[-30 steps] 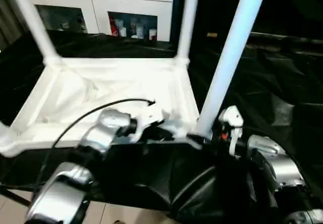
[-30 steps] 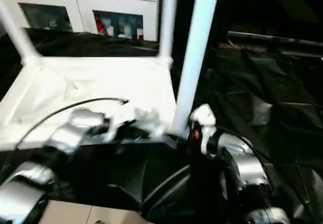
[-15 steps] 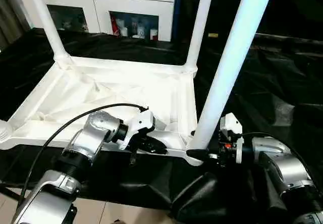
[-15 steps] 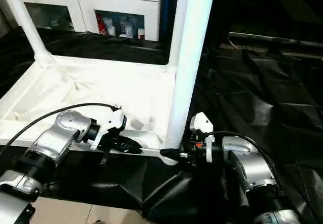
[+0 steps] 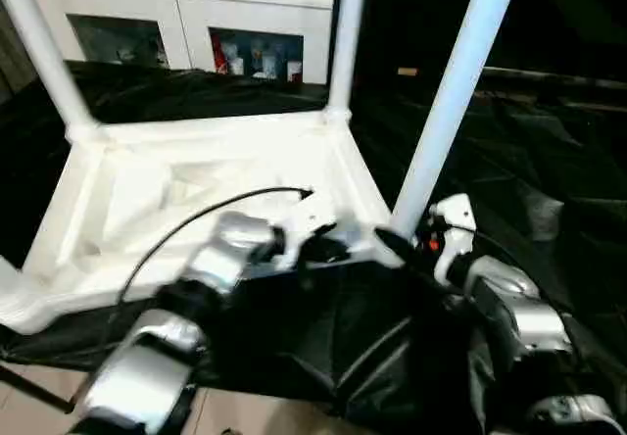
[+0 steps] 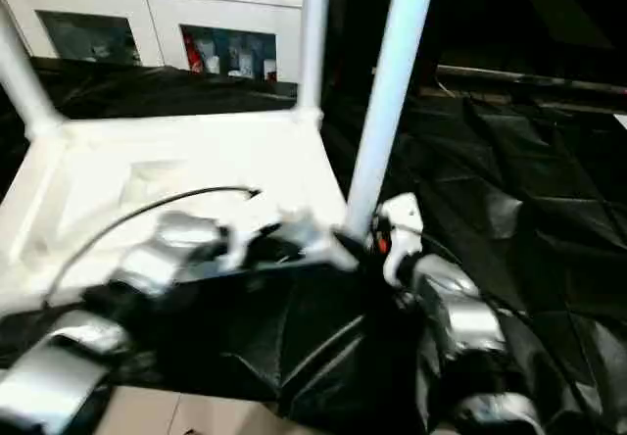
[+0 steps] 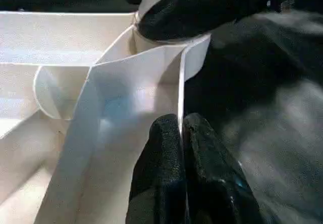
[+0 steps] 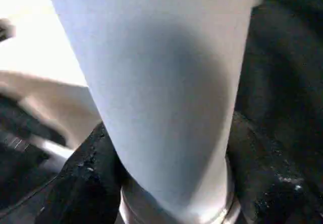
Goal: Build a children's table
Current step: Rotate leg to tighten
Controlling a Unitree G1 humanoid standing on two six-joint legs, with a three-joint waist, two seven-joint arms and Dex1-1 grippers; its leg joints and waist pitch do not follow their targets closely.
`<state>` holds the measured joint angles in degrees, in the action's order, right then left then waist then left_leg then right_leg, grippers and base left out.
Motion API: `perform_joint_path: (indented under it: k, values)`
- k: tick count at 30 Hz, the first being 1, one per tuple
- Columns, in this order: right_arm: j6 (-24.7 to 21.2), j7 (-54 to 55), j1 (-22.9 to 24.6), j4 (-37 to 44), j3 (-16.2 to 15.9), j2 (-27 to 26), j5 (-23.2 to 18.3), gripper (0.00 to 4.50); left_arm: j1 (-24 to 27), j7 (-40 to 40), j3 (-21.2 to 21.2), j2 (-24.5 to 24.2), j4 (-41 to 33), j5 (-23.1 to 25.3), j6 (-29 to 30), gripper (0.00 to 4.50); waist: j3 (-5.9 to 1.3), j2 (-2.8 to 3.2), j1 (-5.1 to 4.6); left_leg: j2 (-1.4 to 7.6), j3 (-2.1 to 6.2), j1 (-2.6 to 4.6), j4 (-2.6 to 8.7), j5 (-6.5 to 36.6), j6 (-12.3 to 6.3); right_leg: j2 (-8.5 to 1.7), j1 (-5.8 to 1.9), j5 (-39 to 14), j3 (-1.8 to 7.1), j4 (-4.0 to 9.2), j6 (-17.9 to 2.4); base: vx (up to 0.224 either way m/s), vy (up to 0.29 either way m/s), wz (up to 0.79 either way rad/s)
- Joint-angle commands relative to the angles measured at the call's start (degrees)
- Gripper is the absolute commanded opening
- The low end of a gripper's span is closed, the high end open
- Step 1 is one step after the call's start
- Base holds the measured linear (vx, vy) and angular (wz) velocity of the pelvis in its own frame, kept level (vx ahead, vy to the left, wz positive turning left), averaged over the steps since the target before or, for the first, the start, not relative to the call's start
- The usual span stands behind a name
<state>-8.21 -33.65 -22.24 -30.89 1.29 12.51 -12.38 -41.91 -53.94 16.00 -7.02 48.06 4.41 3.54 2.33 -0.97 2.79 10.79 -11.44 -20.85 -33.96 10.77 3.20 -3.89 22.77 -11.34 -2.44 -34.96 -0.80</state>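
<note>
White plastic tabletop [image 5: 196, 195] lies upside down on black-draped table [image 5: 549, 161]; left gripper [image 7: 180, 133] jaws pinch its rim steady, right gripper [image 8: 166, 183] jaws hug near white tube leg [image 5: 446, 102] w/ both fingers, prob. to seat it.

No text, label, brand, number or sign can be read anywhere. The items behind the cabinet [image 5: 186, 9] glass are too blurred to make out any print.
</note>
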Motion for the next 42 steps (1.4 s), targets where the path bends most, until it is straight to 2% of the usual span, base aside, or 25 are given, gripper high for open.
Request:
perform_joint_path:
  k: [1, 2, 4, 6, 7, 8, 10, 14, 17, 18, 19, 21, 22, 25, 30, 31, 33, 35, 36, 37, 38, 39, 40, 41, 42]
  values:
    - [-1.71, 3.33, 0.84, -2.67, -2.3, -2.46, 3.06, 2.51, -1.33, 6.84, -2.18, 3.77, 1.83, -1.57, -0.94, 0.0, -2.74, -0.45, 0.09, 2.25, 1.32, 0.72, 4.08, 12.54, -1.86, -4.23, -1.99, -16.08, 2.43, 5.3, -10.39, 0.0, 0.0, 0.0]
    - [-1.53, 4.87, 0.56, -2.76, -2.57, -3.98, 3.66, 2.51, -2.12, 8.06, -2.07, 5.1, 3.28, -1.16, -1.8, 0.0, -2.9, -0.73, 0.19, 2.27, 1.3, 0.62, 4.02, 11.94, -2.2, -4.31, -2.23, -14.92, 2.41, 5.2, -10.55, 0.0, 0.0, 0.0]
    - [-0.65, 4.14, 0.61, -2.16, -3.7, -4.76, 4.36, 2.51, -2.52, 7.74, -1.95, 5.71, 3.99, -0.95, -2.88, 0.0, -2.92, -0.46, 0.44, 2.24, 1.25, 0.53, 4.0, 11.25, -2.94, -4.3, -2.36, -13.27, 2.36, 5.15, -10.61, 0.0, 0.0, 0.0]
    - [0.49, 2.64, 0.91, -1.39, -4.51, -4.89, 4.34, 2.51, -2.86, 7.37, -1.85, 5.76, 4.82, -0.69, -3.84, 0.0, -2.9, -0.55, 0.53, 2.17, 1.26, 0.4, 4.0, 11.24, -3.58, -4.34, -2.42, -13.32, 2.3, 5.23, -10.33, 0.0, 0.0, 0.0]
    - [1.27, 1.38, 1.26, -0.86, -5.07, -4.37, 4.41, 2.86, -2.83, 6.8, -1.59, 5.42, 5.05, -0.41, -4.76, 0.0, -2.86, -0.52, 0.59, 2.13, 1.26, 0.43, 4.01, 11.64, -3.72, -4.38, -2.42, -14.6, 2.25, 5.33, -10.04, 0.0, 0.0, 0.0]
    - [1.49, 0.02, 1.63, -0.3, -5.3, -3.89, 3.85, 2.86, -2.86, 6.53, -1.53, 5.1, 5.46, -0.22, -5.38, 0.0, -2.81, -0.52, 0.62, 2.15, 1.26, 0.43, 4.04, 11.94, -3.76, -4.42, -2.36, -15.46, 2.25, 5.45, -9.85, 0.0, 0.0, 0.0]
    - [1.61, -1.44, 2.07, 0.39, -5.38, -3.17, 3.27, 3.24, -2.89, 6.11, -1.4, 4.6, 6.06, -0.01, -6.52, 0.0, -2.84, -0.39, 0.68, 2.26, 1.32, 0.47, 4.08, 12.51, -3.8, -4.48, -2.26, -17.53, 2.21, 5.65, -9.19, 0.0, 0.0, 0.0]
    - [1.72, -6.43, 3.63, 3.48, -5.48, 0.48, 2.45, 3.38, -2.33, 3.64, -1.24, 3.28, 6.06, -0.19, -8.47, 0.0, -2.81, -0.77, 0.7, 2.34, 1.43, 0.15, 4.24, 12.74, -4.25, -4.43, -2.49, -17.47, 2.1, 5.56, -8.55, 0.0, 0.0, 0.0]
    - [1.73, -13.06, 5.99, 7.51, -5.01, 4.92, 0.31, 3.38, -1.75, 1.74, -1.12, 2.53, 5.72, -0.05, -9.54, 0.0, -2.81, -0.82, 1.03, 2.41, 1.34, 0.22, 4.07, 12.67, -5.16, -4.56, -2.43, -17.46, 2.18, 5.66, -8.54, 0.0, 0.0, 0.0]
    - [1.73, -13.07, 5.99, 7.52, -5.01, 4.92, 0.31, 3.38, -1.75, 1.74, -1.12, 2.53, 5.72, -0.05, -9.54, 0.0, -2.81, -0.8, 1.08, 2.45, 1.32, 0.27, 4.05, 12.7, -5.27, -4.56, -2.34, -17.26, 2.19, 5.62, -8.7, 0.0, 0.0, 0.0]
    - [1.93, -16.87, 7.29, 9.38, -4.46, 7.97, -0.84, 3.38, -1.43, 0.72, -1.06, 2.17, 5.33, -0.22, -9.98, 0.0, -2.84, -0.9, 1.09, 2.45, 1.4, 0.03, 4.11, 12.02, -5.43, -4.52, -2.67, -16.2, 2.03, 5.52, -8.85, 0.0, 0.0, 0.0]
    - [1.9, -19.82, 8.37, 10.84, -3.49, 10.62, -2.05, 3.38, -0.96, -0.41, -1.17, 1.88, 4.82, -0.47, -10.63, 0.0, -2.91, -0.87, 1.12, 2.53, 1.34, 0.2, 3.95, 11.98, -6.1, -4.51, -2.51, -14.74, 2.06, 5.37, -9.52, 0.0, 0.0, 0.0]
    - [0.88, -21.64, 8.93, 11.94, -2.41, 12.26, -3.22, 3.38, -0.69, -1.07, -1.19, 1.68, 4.55, -0.62, -11.07, 0.0, -2.94, -0.93, 1.12, 2.48, 1.35, -0.08, 3.88, 11.42, -6.58, -4.5, -2.72, -13.52, 2.0, 5.23, -9.93, 0.0, 0.0, 0.0]
    - [-3.37, -28.8, 11.34, 16.85, -0.2, 17.56, -7.5, 3.38, 0.38, -2.77, -1.65, 1.22, 3.16, -1.54, -12.26, 0.0, -2.91, -1.04, 1.27, 2.52, 1.33, -0.15, 3.72, 11.4, -7.76, -4.57, -2.79, -13.13, 1.91, 5.24, -10.39, 0.0, 0.0, 0.0]
    - [-5.69, -32.26, 13.14, 20.16, -0.97, 19.9, -9.43, 3.38, 1.71, -2.19, -2.6, 0.99, 1.27, -2.36, -12.83, 0.0, -2.94, -1.13, 1.34, 2.79, 1.43, -0.11, 3.84, 11.66, -7.25, -4.62, -2.63, -14.24, 1.74, 5.24, -10.67, 0.0, 0.0, 0.0]
    - [-5.73, -32.34, 13.5, 21.15, -1.83, 19.69, -9.52, 3.44, 2.66, -1.94, -3.71, 0.7, -0.94, -3.53, -11.5, 0.4, -3.05, -1.29, 1.35, 3.01, 1.45, -0.05, 3.85, 11.14, -6.89, -4.64, -2.53, -11.94, 1.75, 4.93, -11.69, 0.0, 0.0, 0.0]
    - [-5.27, -31.28, 13.17, 20.98, -2.18, 18.78, -9.07, 3.44, 3.48, -2.14, -4.13, 0.19, -3.03, -4.12, -10.45, 0.45, -3.09, -1.36, 1.28, 3.18, 1.52, -0.1, 3.84, 9.91, -6.88, -4.74, -2.53, -8.3, 1.74, 4.38, -13.0, 0.0, 0.0, 0.0]
    - [-3.64, -27.43, 11.37, 19.32, -2.91, 15.1, -7.32, 3.44, 6.93, -2.78, -5.93, -1.39, -11.46, -6.87, -5.45, 0.59, -3.07, -1.4, 1.06, 3.27, 1.49, -0.21, 3.87, 9.34, -6.69, -4.9, -2.51, -6.33, 1.76, 4.03, -14.31, 0.0, 0.0, 0.0]
    - [-3.64, -27.43, 11.37, 19.32, -2.91, 15.1, -7.32, 3.44, 6.93, -2.78, -5.93, -1.39, -11.46, -6.87, -5.45, 0.86, -2.88, -1.83, 0.89, 3.15, 1.4, -0.32, 3.91, 8.98, -6.6, -4.85, -2.44, -6.52, 1.7, 4.01, -14.57, 0.0, 0.0, 0.0]
    - [-3.68, -24.59, 9.92, 18.36, -3.47, 12.01, -6.54, 3.44, 10.88, -2.91, -6.96, -3.39, -19.61, -8.5, -1.46, 0.86, -2.82, -2.05, 0.82, 3.26, 1.39, -0.17, 3.95, 9.31, -6.33, -4.92, -2.41, -7.59, 1.7, 4.03, -14.57, 0.0, 0.0, 0.0]
    - [-3.79, -23.29, 9.3, 17.95, -3.85, 10.6, -6.33, 3.44, 13.12, -2.8, -7.54, -4.52, -23.87, -9.23, 0.47, 0.95, -2.79, -2.43, 0.71, 3.42, 1.44, -0.32, 4.08, 9.16, -5.96, -5.08, -2.52, -7.88, 1.72, 3.83, -14.64, 0.0, 0.0, 0.0]
    - [-3.79, -23.29, 9.3, 17.95, -3.85, 10.6, -6.33, 3.44, 13.12, -2.8, -7.54, -4.52, -23.87, -9.23, 0.47, 1.05, -2.56, -1.82, 0.55, 3.36, 1.41, -0.21, 4.27, 9.8, -5.35, -4.88, -2.23, -9.92, 1.74, 4.13, -14.06, 0.0, 0.0, 0.0]
    - [-3.04, -21.31, 8.01, 16.3, -4.52, 8.06, -5.73, 3.44, 17.47, -1.47, -9.36, -6.49, -31.52, -10.36, 3.94, 1.05, -2.61, -2.17, 0.59, 3.53, 1.21, 0.37, 4.11, 10.45, -4.64, -4.82, -1.94, -10.12, 1.81, 4.04, -14.07, 0.0, 0.0, 0.0]
    - [-2.58, -20.07, 7.18, 14.95, -4.48, 6.5, -5.67, 3.44, 20.19, -0.29, -10.82, -7.56, -35.83, -11.0, 5.59, 1.2, -2.26, -2.31, 0.41, 3.67, 1.35, -0.02, 4.42, 10.46, -4.28, -4.93, -1.98, -10.31, 1.79, 3.91, -14.14, 0.0, 0.0, 0.0]
    - [-2.46, -19.69, 6.94, 14.57, -4.45, 6.06, -5.66, 3.44, 21.01, 0.11, -11.23, -7.89, -37.11, -11.23, 6.09, 1.2, -2.18, -1.86, 0.43, 3.61, 1.29, 0.21, 4.55, 11.06, -3.61, -4.73, -1.81, -11.27, 1.79, 4.12, -13.67, 0.0, 0.0, 0.0]
